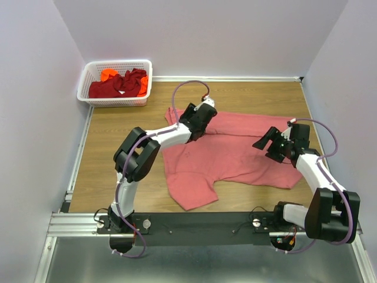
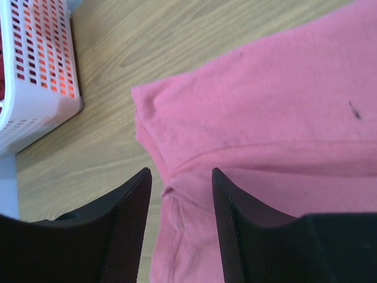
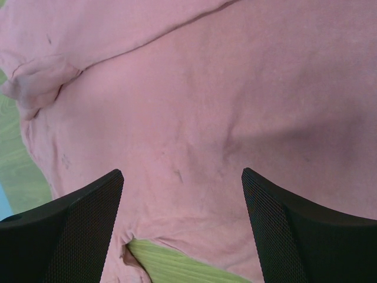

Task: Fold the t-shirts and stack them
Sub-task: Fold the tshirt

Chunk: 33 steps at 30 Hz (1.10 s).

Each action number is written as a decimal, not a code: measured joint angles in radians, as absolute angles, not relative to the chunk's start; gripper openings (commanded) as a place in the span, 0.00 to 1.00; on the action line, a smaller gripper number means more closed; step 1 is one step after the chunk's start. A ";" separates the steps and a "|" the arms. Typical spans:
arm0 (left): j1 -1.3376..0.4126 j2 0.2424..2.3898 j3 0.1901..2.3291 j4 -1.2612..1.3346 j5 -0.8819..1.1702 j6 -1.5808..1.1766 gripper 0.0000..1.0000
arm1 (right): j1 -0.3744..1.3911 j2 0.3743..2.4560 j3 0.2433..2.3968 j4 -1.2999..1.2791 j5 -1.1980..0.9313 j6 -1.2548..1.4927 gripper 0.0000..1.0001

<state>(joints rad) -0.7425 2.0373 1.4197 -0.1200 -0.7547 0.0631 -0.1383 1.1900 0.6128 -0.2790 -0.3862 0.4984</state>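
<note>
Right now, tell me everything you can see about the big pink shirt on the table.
The salmon-pink t-shirt is soft, plain cloth, lying spread and lightly wrinkled on the wooden table, one short sleeve pointing toward the arm bases. Its far-left corner is doubled over. Small dark specks mark it. The left gripper, open, straddles that corner; the right gripper, open wide, hangs over its right part. Whether either touches it is unclear.

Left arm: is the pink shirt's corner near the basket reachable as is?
Probably yes. The left gripper hangs open over that corner of the pink shirt; nothing lies on it, and the basket stands clear to one side.
</note>
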 measured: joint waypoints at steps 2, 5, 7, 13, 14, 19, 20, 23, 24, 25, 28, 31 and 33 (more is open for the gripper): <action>-0.724 2.041 1.436 -0.117 -0.726 0.064 0.57 | -0.138 1.193 0.617 -0.284 -0.401 0.485 0.89; -0.694 2.052 1.485 -0.132 -0.676 0.033 0.66 | -0.138 1.199 0.622 -0.290 -0.422 0.468 0.89; -0.680 2.048 1.504 -0.157 -0.650 -0.019 0.70 | -0.136 1.200 0.627 -0.293 -0.430 0.461 0.89; -0.672 1.897 1.405 -0.212 -0.469 -0.256 0.75 | -0.114 1.211 0.650 -0.293 -0.443 0.444 0.89; -0.672 1.824 1.337 -0.192 -0.424 -0.308 0.75 | -0.109 1.214 0.651 -0.293 -0.443 0.443 0.89; -0.664 1.615 1.050 -0.001 -0.219 -0.542 0.70 | -0.099 1.221 0.652 -0.294 -0.446 0.443 0.89; -0.657 1.610 0.996 0.042 -0.176 -0.589 0.70 | -0.099 1.221 0.651 -0.294 -0.449 0.443 0.89; -0.640 1.648 0.913 0.119 -0.085 -0.686 0.65 | -0.098 1.220 0.651 -0.294 -0.458 0.443 0.89; -0.635 1.671 0.897 0.139 -0.060 -0.715 0.63 | -0.098 1.219 0.651 -0.294 -0.459 0.443 0.89; -0.632 1.689 0.888 0.154 -0.047 -0.736 0.62 | -0.098 1.217 0.651 -0.294 -0.460 0.443 0.89; -0.625 1.722 0.871 0.207 -0.037 -0.791 0.59 | -0.098 1.203 0.651 -0.294 -0.462 0.443 0.89; -0.621 1.730 0.869 0.269 -0.038 -0.825 0.58 | -0.098 1.185 0.651 -0.294 -0.465 0.443 0.89; -0.618 1.737 0.871 0.295 -0.039 -0.841 0.57 | -0.098 1.177 0.651 -0.294 -0.467 0.443 0.89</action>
